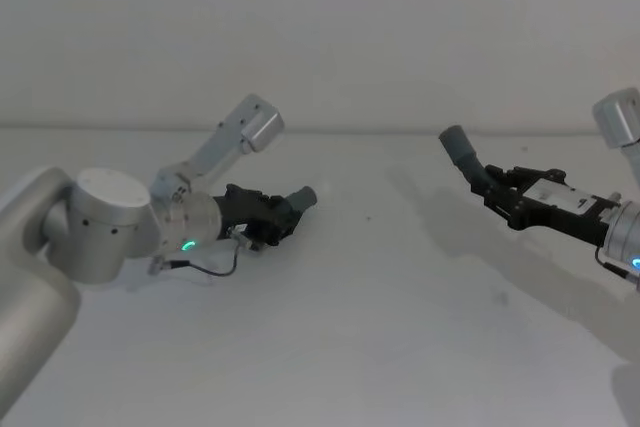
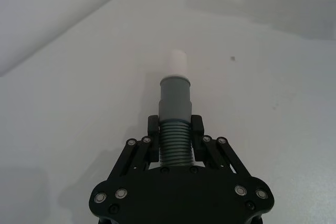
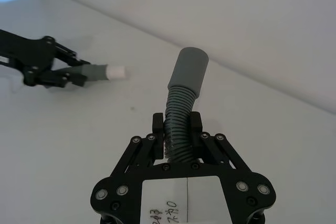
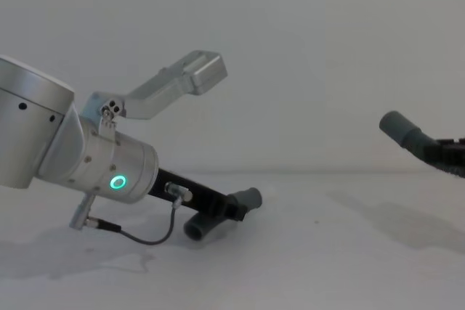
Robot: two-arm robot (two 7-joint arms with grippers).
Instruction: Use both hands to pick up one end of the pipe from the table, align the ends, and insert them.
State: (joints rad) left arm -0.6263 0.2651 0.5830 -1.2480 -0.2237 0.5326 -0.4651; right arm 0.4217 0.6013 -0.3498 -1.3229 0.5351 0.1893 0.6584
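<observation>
Closest to the robot you have a wide bare part of the bench [image 1: 340,347], with free room in front of both arms. A little farther, on the robot's left, the left hand [image 1: 272,219] lies low, close over the bench. Its fingers [image 2: 153,129] are pressed on the ribbed part of one pipe piece [image 2: 175,103]. The grey cuff and the white tip [image 2: 177,61] stick out past the fingers and point toward the middle of the bench. A thin black cable [image 4: 138,238] hangs under the silver wrist, near the green ring light [image 4: 117,182].

On the right, well apart from it, the right hand [image 1: 503,192] is raised over the bench. It pinches the second pipe piece [image 3: 184,98] by its ribs, and the plain socket cuff [image 1: 459,145] points up and toward the left side. Between the two ends the bench lies open, with a small dark speck [image 1: 368,216] on it. Behind both hands, the far edge of the bench meets the wall [image 1: 330,37].
</observation>
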